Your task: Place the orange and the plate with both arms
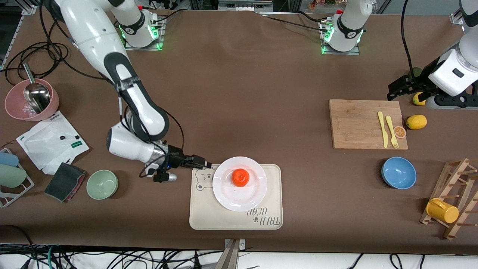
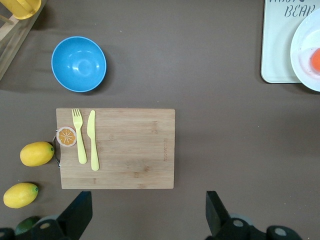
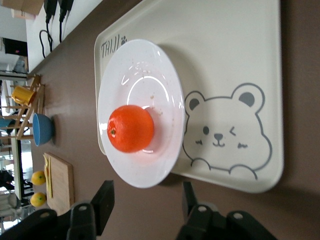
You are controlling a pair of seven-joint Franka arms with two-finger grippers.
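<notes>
We see the small round bright orange-red orange (image 1: 240,177) sitting near the middle of the round glossy white plate (image 1: 227,198), and the plate rests on the cream rectangular bear-printed tray (image 1: 269,220), overhanging the tray edge that faces the right end effector (image 1: 207,164). That end effector is raised, clear of the plate's rim, its fingers (image 3: 104,202) apart with nothing between them. We judge the orange firm yet rollable, best pinched across its widest part with gentle force; the plate looks stiff, smooth, slippery and breakable, so the overhanging rim is the natural place to take hold. Both things appear already placed. The left end effector (image 1: 396,89) hangs wide and empty, well apart from the plate, over the bare table (image 1: 239,93) just off the rectangular bamboo cutting board (image 1: 358,125) that carries a pale yellow plastic knife and fork (image 1: 388,130); that arm waits.
</notes>
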